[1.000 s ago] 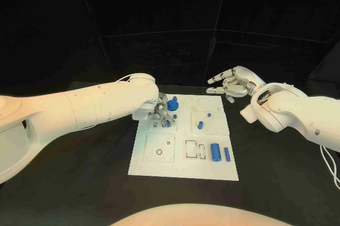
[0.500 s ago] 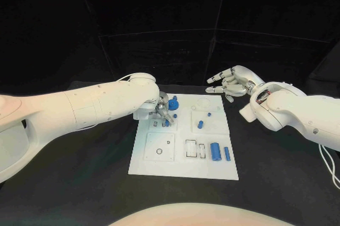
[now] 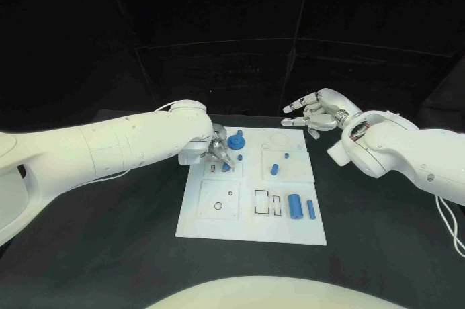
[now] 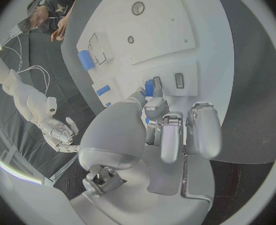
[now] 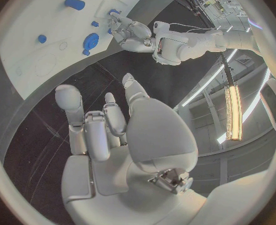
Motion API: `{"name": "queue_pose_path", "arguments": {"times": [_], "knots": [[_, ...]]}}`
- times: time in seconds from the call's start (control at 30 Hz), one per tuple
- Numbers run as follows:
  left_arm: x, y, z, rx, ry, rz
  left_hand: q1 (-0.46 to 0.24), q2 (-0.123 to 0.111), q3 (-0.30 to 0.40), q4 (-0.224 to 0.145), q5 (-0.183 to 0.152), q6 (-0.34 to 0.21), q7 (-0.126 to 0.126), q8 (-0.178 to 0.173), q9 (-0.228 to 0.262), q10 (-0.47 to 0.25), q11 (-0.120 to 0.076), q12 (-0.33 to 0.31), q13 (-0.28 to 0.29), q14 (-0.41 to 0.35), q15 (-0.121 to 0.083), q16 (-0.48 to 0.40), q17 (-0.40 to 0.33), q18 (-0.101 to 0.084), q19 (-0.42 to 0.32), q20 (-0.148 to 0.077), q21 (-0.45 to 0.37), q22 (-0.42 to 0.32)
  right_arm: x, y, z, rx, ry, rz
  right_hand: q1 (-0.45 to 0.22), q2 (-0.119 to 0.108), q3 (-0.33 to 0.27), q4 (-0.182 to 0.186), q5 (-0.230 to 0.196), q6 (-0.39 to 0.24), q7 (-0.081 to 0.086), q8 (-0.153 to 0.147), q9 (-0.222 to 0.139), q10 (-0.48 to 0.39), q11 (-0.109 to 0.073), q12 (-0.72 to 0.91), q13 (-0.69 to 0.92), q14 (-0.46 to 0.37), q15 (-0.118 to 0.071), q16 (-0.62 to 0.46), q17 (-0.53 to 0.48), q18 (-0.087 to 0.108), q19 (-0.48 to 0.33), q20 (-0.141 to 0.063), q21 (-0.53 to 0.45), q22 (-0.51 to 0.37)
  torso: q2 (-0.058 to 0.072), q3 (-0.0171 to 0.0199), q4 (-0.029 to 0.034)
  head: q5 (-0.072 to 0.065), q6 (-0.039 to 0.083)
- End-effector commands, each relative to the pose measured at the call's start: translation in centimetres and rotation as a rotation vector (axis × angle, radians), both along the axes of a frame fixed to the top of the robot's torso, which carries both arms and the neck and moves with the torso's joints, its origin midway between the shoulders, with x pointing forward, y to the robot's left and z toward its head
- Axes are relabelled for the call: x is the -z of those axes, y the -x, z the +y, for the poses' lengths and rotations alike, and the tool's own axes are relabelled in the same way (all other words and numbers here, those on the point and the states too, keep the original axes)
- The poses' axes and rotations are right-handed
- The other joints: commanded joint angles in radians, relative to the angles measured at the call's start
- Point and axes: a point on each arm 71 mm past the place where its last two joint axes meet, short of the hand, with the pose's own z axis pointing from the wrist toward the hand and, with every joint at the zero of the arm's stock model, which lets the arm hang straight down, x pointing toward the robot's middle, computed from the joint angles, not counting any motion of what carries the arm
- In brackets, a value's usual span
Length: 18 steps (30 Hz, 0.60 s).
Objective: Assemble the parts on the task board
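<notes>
The left hand [image 3: 219, 150] is down on the far left part of the task board [image 3: 250, 232], its fingers [image 4: 155, 108] pinched on a small blue part [image 3: 226, 166] that stands at the board's surface. Just beside it, toward the board's far edge, sits a round blue part [image 3: 237, 144]. Two small blue pieces [image 3: 275, 168] lie near the board's middle, and a blue cylinder [image 3: 294, 206] with a slimmer blue rod [image 3: 311, 210] beside it lies toward the near right corner. The right hand [image 3: 317, 111] hovers above the black table [image 3: 116, 242] just past the board's far right corner, fingers spread and holding nothing. The board lies flat in the middle of the table, with dark bare table along its near, left and right edges. Black curtains stand behind the table's far edge.
</notes>
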Motion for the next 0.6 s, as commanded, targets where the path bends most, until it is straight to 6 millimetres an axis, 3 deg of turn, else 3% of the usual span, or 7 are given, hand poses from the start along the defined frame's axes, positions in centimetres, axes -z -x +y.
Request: {"name": "queue_pose_path", "arguments": {"times": [0.03, 0.27, 0.5, 0.6], "knots": [[-0.3, -0.1, 0.3, -0.034, 0.042, -0.039, -0.051, -0.029, 0.264, -0.184, 0.004, 0.001, 0.003, 0.013, 0.008, 0.004, 0.003, -0.003, -0.001, 0.106, 0.005, 0.003, 0.263, -0.003, -0.003, 0.002, -0.007, 0.001, -0.1, 0.0, 0.1, -0.009, 0.001, -0.001, 0.003, 0.01, -0.008, 0.001, 0.005, -0.003, -0.004, 0.003, 0.0, -0.005, -0.004, -0.001, 0.0, 0.062, -0.005, -0.005, 0.068, 0.005, -0.007, 0.0, -0.006, -0.001, 0.0, 0.0008, 0.0003, 0.002, 0.001], [-0.5, 0.0, 1.6, -0.11, 0.1, -0.059, -0.101, -0.064, 0.364, -0.194, 0.001, 0.0, 0.003, 0.031, 0.025, 0.012, 0.001, 0.001, 0.002, 0.106, 0.003, 0.003, 0.263, -0.003, -0.001, 0.001, -0.008, 0.004, -0.1, -0.1, 0.0, -0.005, 0.002, -0.001, 0.002, 0.01, -0.008, 0.001, 0.006, -0.003, -0.004, 0.003, 0.0, -0.005, -0.004, -0.001, 0.0, 0.062, -0.005, -0.006, 0.067, 0.005, -0.007, 0.0, -0.007, -0.001, 0.001, 0.0017, 0.0007, 0.008, 0.002], [-0.6, -0.1, 2.3, -0.156, 0.133, -0.098, -0.116, -0.075, 0.396, -0.197, 0.002, 0.003, 0.0, 0.04, 0.033, 0.015, 0.0, 0.002, 0.001, 0.106, 0.002, 0.003, 0.263, -0.005, 0.001, 0.0, -0.005, 0.01, -0.1, -0.2, -0.1, -0.002, 0.004, 0.0, 0.002, 0.01, -0.009, 0.002, 0.007, -0.003, -0.004, 0.004, 0.0, -0.005, -0.004, -0.001, -0.001, 0.062, -0.005, -0.007, 0.066, 0.005, -0.007, 0.0, -0.007, -0.003, 0.001, 0.0016, 0.0014, 0.015, 0.0], [-0.5, 0.1, 2.5, -0.166, 0.139, -0.103, -0.116, -0.075, 0.396, -0.197, 0.002, 0.003, 0.0, 0.04, 0.033, 0.015, 0.0, 0.002, 0.001, 0.106, 0.002, 0.003, 0.263, -0.005, 0.001, 0.0, -0.005, 0.01, -0.1, -0.2, -0.1, -0.002, 0.004, 0.0, 0.002, 0.01, -0.009, 0.002, 0.007, -0.003, -0.004, 0.004, 0.0, -0.005, -0.004, -0.001, -0.001, 0.062, -0.005, -0.007, 0.066, 0.005, -0.007, 0.0, -0.007, -0.003, 0.001, 0.0002, -0.0011, 0.017, -0.002]]}}
